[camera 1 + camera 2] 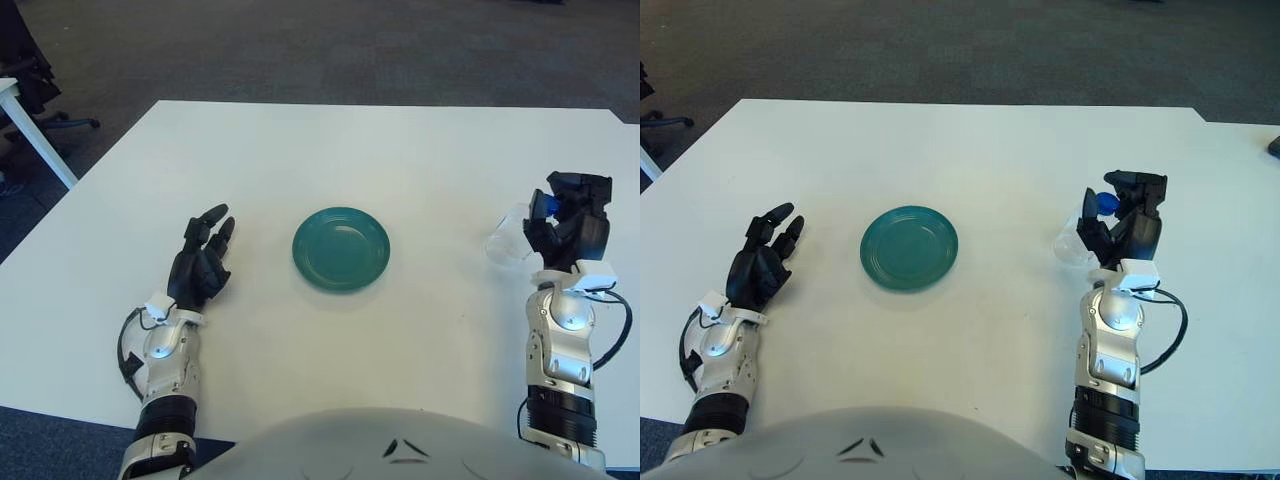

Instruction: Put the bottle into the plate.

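One clear plastic bottle with a blue cap (1080,232) and one round teal plate (909,248) sit on the white table (330,150). The right hand (1127,228) curls its fingers around the bottle near the table's right edge, well apart from the plate; the bottle stands upright, cap between the fingers. Bare tabletop lies between them. The left hand (200,262) shows left of the plate, fingers spread.

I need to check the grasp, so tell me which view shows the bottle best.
The right eye view: the bottle sits nearer the frame's middle, its clear body and blue cap visible beside the right hand wrapped around it. The left eye view shows the same bottle near the right edge, equally half hidden by fingers.
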`<action>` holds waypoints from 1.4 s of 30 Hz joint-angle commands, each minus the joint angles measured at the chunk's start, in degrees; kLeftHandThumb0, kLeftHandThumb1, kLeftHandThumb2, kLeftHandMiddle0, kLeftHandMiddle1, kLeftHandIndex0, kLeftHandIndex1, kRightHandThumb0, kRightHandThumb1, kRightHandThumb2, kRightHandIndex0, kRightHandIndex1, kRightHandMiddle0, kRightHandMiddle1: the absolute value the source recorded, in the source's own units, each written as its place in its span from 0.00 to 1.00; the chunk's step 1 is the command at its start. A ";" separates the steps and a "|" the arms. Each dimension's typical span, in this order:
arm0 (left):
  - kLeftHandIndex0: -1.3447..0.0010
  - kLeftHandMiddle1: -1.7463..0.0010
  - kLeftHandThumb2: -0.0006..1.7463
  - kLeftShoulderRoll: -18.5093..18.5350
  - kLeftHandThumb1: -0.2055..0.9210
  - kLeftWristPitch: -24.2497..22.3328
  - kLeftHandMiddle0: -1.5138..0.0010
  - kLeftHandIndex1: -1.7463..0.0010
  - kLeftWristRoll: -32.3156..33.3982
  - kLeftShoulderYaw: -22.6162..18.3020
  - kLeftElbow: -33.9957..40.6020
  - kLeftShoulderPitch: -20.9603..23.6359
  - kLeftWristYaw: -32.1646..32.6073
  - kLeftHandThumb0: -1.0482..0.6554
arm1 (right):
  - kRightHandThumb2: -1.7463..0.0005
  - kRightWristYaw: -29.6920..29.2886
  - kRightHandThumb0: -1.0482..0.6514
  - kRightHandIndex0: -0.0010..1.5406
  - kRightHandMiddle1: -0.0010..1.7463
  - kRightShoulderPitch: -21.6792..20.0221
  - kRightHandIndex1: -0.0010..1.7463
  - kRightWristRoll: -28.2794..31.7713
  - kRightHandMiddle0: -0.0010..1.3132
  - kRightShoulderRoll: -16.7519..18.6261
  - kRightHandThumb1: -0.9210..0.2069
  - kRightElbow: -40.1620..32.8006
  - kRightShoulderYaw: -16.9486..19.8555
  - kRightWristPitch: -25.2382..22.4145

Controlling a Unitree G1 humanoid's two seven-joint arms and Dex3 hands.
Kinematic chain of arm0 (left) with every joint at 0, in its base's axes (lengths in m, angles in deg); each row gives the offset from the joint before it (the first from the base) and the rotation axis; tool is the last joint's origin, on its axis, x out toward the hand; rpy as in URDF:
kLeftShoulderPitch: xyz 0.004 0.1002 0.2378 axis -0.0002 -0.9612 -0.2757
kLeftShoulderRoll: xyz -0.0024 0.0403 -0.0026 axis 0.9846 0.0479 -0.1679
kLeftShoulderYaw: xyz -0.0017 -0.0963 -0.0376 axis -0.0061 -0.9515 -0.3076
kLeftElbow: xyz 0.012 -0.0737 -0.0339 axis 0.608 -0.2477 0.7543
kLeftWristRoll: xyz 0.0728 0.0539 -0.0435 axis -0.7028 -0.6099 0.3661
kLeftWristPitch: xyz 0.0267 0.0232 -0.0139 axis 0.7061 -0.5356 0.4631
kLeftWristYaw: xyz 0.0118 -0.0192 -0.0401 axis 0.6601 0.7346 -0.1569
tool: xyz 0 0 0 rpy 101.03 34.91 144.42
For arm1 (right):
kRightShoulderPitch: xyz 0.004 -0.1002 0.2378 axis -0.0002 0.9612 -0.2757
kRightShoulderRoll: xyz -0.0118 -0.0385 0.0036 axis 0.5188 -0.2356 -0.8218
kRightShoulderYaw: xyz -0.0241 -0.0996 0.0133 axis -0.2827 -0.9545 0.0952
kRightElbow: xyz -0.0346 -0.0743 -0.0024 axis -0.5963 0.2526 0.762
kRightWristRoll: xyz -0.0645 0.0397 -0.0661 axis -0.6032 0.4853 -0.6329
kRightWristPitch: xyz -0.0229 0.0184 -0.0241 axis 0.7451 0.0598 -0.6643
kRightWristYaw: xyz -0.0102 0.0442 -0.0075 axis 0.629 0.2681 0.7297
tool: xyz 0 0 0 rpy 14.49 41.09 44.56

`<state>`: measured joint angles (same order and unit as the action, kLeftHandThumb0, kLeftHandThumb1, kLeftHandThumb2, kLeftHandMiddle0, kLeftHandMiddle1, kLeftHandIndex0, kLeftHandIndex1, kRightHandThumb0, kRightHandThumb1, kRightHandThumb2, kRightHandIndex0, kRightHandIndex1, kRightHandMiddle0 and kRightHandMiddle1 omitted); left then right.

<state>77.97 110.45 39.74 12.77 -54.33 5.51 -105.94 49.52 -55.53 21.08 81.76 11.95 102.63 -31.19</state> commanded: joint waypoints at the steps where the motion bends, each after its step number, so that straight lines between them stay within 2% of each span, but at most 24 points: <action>1: 1.00 1.00 0.56 -1.95 1.00 0.82 0.81 0.58 1.44 -0.21 -4.92 -2.89 -0.59 0.09 | 0.70 -0.12 0.41 0.24 1.00 -0.32 0.27 -0.66 0.14 0.08 0.00 0.35 -0.30 0.81; 6: 1.00 1.00 0.56 -1.97 1.00 0.76 0.81 0.58 1.43 -0.49 -5.00 -2.79 -0.86 0.09 | 0.70 -0.23 0.41 0.25 1.00 -0.35 0.27 -1.10 0.14 0.03 0.00 0.74 -0.55 1.16; 10: 1.00 1.00 0.56 -1.83 1.00 0.53 0.81 0.58 1.55 -0.70 -4.75 -2.79 -1.04 0.09 | 0.67 -0.42 0.29 0.25 0.69 -0.17 0.21 -2.32 0.05 -0.02 0.00 0.91 -0.99 1.35; 17: 1.00 1.00 0.56 -1.61 1.00 0.26 0.81 0.58 1.78 -1.00 -4.52 -2.81 -1.37 0.09 | 0.66 -0.31 0.23 0.26 0.54 0.55 0.13 -3.69 0.01 0.10 0.00 0.45 -2.10 1.14; 28: 1.00 1.00 0.56 -1.06 1.00 -0.10 0.81 0.58 2.39 -1.39 -4.47 -2.72 -1.94 0.09 | 0.71 1.32 0.19 0.18 0.41 0.93 0.05 -4.09 0.00 -0.14 0.00 1.74 -4.18 2.45; 33: 1.00 1.00 0.56 -0.73 1.00 -0.26 0.81 0.58 2.77 -1.51 -4.42 -2.72 -2.21 0.09 | 0.73 1.87 0.16 0.16 0.34 1.04 0.03 -5.01 0.00 -0.42 0.00 3.55 -5.31 5.98; 37: 1.00 1.00 0.56 -0.55 1.00 -0.35 0.81 0.58 2.99 -1.58 -4.37 -2.74 -2.37 0.09 | 0.72 2.07 0.13 0.15 0.29 1.19 0.02 -5.79 0.00 -0.82 0.00 4.44 -5.84 7.88; 42: 1.00 1.00 0.56 -0.28 1.00 -0.52 0.81 0.58 3.31 -1.72 -4.27 -2.78 -2.61 0.09 | 0.68 2.06 0.07 0.15 0.26 1.64 0.01 -7.46 0.00 -1.04 0.00 4.46 -6.65 7.95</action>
<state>78.96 110.26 41.88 11.30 -55.05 5.75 -108.08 51.37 -54.42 14.84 81.45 16.14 96.34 -23.88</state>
